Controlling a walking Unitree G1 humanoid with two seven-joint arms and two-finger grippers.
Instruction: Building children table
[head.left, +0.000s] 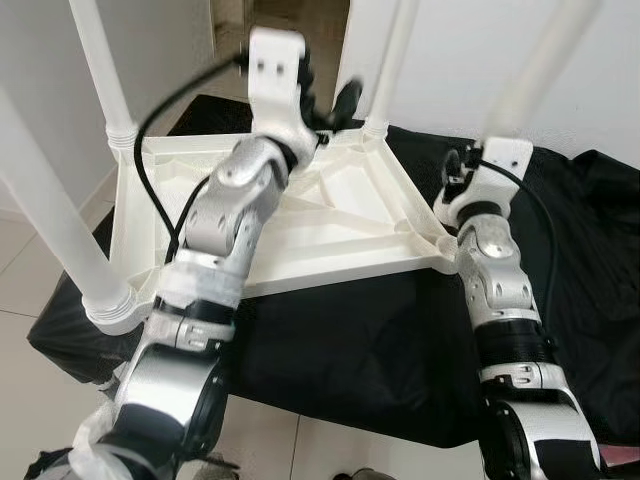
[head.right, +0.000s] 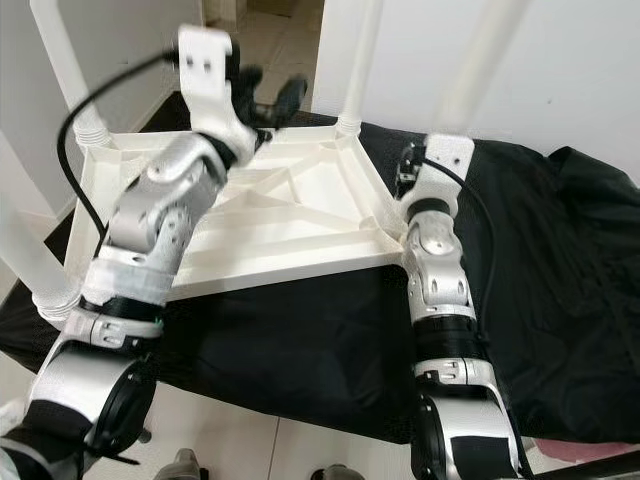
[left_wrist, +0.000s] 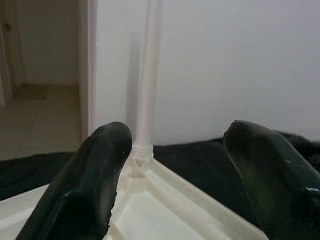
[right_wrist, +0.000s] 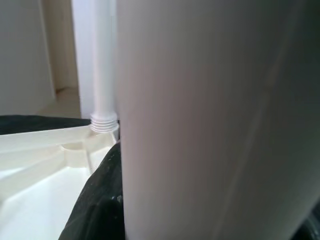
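Observation:
A white plastic children's table (head.left: 330, 215) lies upside down on a black cloth (head.left: 360, 340), its legs pointing up. My left gripper (head.left: 328, 100) hovers open over the underside, close to the far right leg (head.left: 395, 60). In the left wrist view that leg (left_wrist: 147, 75) stands in its corner socket, beyond the two spread fingers (left_wrist: 100, 170). My right gripper (head.left: 462, 165) is at the near right corner, holding a loose leg near its lower end. That leg (right_wrist: 200, 120) stands between its fingers (right_wrist: 97, 210) in the right wrist view, and they look closed on it.
The black cloth covers a low surface and bunches into folds at the right (head.left: 600, 220). Pale floor tiles (head.left: 30, 270) lie to the left and in front. A white wall rises close behind the table, with a doorway (head.left: 290, 15) at the back.

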